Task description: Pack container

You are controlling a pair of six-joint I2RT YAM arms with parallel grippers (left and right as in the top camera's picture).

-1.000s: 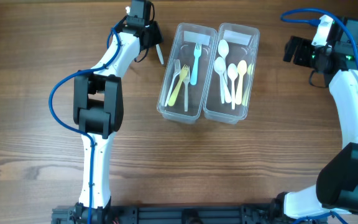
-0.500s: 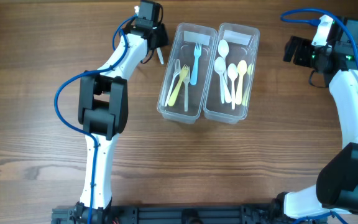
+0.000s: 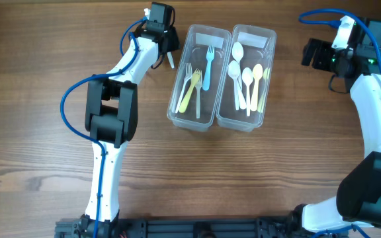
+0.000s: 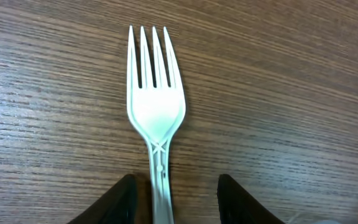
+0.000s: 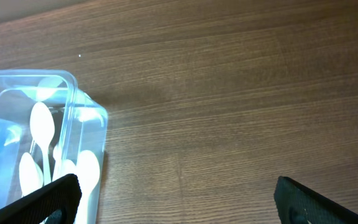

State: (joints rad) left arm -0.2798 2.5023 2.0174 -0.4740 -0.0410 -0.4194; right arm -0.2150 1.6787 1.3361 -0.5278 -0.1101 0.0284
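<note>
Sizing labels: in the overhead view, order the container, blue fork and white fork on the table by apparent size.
1. container
2. blue fork
3. white fork, unsure: the left hand hides part of it.

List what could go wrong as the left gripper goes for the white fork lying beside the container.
1. The fork lies flat on the table, its thin handle off-centre between the fingers of the open left gripper: closing may nudge or twist it rather than grip it.
2. This gripper is close to the wall of the container and might bump it.
</note>
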